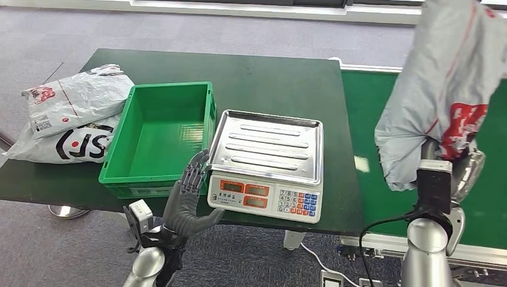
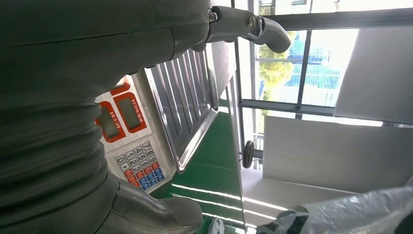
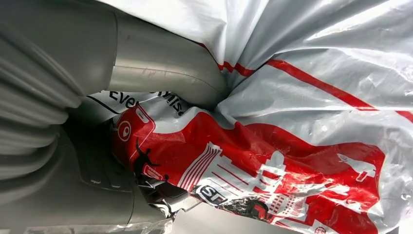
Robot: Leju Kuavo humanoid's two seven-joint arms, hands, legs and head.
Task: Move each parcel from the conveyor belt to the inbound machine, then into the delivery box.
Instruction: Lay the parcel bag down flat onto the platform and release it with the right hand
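My right hand (image 1: 460,170) grips a grey plastic parcel with red print (image 1: 439,84), lifted high above the green conveyor belt (image 1: 370,131) on the right. The right wrist view shows the thumb (image 3: 160,73) pressed into the parcel's crumpled film (image 3: 292,146). The scale, the inbound machine (image 1: 267,161), has a bare steel tray and sits at the table's front middle. A green delivery box (image 1: 161,134) stands to its left with nothing inside. My left hand (image 1: 188,200) is held upright with fingers spread, just in front of the box and scale, holding nothing.
Two more grey parcels (image 1: 75,113) lie stacked on the dark table's (image 1: 275,78) far left, beside the box. The scale's keypad (image 2: 139,163) and tray (image 2: 185,97) show in the left wrist view. Grey floor surrounds the table.
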